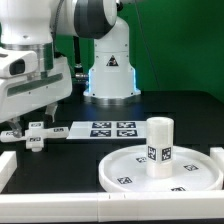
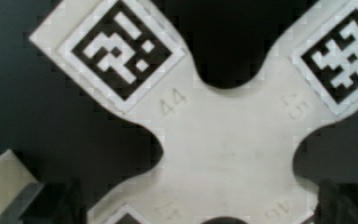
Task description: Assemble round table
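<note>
Here, cross piece [image 2: 220,135] shows four coded tags [image 2: 123,45].

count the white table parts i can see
3: the large round disc at the exterior view's lower right, the short cylinder standing upright on it, and the cross-shaped piece on the black mat at the exterior view's left. None looks hidden, but the views are partial.
</note>
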Action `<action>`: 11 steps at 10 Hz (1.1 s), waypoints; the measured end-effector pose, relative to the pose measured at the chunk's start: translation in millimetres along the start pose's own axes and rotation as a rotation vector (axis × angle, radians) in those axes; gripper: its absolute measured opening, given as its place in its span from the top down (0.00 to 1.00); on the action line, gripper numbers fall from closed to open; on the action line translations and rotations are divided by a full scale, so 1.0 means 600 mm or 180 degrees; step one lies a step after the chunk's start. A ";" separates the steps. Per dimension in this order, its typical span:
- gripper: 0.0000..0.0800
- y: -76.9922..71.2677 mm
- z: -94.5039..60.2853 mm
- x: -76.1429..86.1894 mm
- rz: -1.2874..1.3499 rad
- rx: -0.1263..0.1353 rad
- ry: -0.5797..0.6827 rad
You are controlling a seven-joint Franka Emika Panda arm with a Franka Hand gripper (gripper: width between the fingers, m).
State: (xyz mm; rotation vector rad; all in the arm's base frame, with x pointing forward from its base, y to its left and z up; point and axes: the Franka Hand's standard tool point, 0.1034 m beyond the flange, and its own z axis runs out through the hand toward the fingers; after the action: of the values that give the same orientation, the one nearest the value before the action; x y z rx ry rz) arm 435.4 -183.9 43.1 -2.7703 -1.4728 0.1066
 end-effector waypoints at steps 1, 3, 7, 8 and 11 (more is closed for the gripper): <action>0.19 0.000 0.002 -0.003 0.0009 0.0006 -0.0003; 0.19 -0.001 0.002 -0.003 0.0012 0.0009 -0.0004; 0.19 -0.004 0.008 -0.002 0.0008 0.0028 -0.0012; 0.19 -0.004 0.009 -0.002 0.0008 0.0032 -0.0014; 0.19 -0.008 0.016 -0.004 0.0010 0.0057 -0.0026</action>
State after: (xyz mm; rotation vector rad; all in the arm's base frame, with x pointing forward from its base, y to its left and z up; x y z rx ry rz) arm 429.5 -183.7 33.9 -2.7615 -1.4620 0.1307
